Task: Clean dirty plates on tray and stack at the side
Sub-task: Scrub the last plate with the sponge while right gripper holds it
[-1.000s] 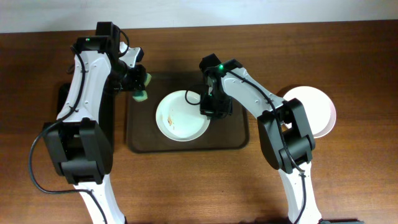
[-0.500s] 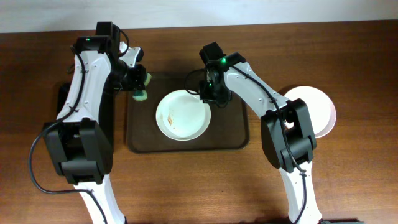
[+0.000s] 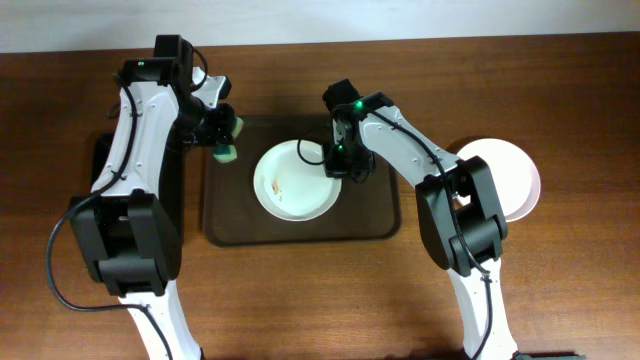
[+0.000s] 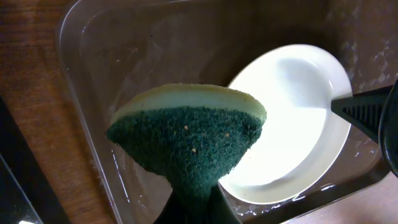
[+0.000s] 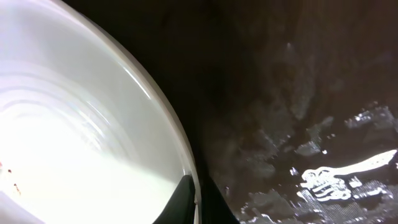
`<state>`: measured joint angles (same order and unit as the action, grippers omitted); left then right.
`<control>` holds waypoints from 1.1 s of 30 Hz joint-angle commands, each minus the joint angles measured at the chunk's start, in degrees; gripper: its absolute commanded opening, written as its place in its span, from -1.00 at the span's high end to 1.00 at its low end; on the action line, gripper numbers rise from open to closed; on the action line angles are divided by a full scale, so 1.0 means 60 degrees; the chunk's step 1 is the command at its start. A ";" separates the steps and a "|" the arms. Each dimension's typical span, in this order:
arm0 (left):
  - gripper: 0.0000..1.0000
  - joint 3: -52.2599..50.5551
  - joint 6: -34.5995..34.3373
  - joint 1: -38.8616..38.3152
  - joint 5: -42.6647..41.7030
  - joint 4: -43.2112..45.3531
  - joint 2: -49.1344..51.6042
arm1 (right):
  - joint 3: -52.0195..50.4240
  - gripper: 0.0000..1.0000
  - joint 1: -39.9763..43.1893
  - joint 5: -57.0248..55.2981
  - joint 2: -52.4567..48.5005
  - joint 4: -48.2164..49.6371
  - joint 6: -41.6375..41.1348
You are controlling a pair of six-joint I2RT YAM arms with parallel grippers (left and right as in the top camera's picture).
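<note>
The left gripper [image 3: 222,141] clamps a green-and-yellow sponge [image 4: 186,140] above the tray's [image 3: 375,226] far left corner. The right gripper [image 3: 340,170] pinches the right rim of the smeared plate [image 3: 288,188] lying on the tray. Another white plate [image 3: 505,172] sits on the table [image 3: 570,290], well right.

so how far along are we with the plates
Done: one white plate sits right of the tray. In hand: the right gripper pinches the rim of the last plate on the tray, and the left gripper holds a green sponge beside it. Left: wiping its orange smears, then stacking it.
</note>
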<state>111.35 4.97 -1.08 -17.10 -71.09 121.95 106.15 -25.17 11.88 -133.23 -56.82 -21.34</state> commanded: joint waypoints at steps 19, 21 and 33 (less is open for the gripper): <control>0.99 -0.4054 -0.1224 -0.2044 0.0780 0.4492 0.0033 | -0.0284 0.92 -0.0117 -0.0310 -0.0200 0.0412 -0.0954; 0.99 -0.4426 -0.1224 -0.2047 0.0714 0.5016 0.0033 | -0.0284 0.92 -0.0117 -0.0310 -0.0200 0.0412 -0.0958; 0.99 -0.4849 -0.0382 -0.2186 -0.0204 0.7686 0.0033 | -0.0331 0.91 -0.0117 -0.0339 -0.0200 0.0535 -0.0951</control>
<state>82.70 1.21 -13.89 -18.31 -27.55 121.40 105.84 -25.58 11.92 -133.23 -53.91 -27.00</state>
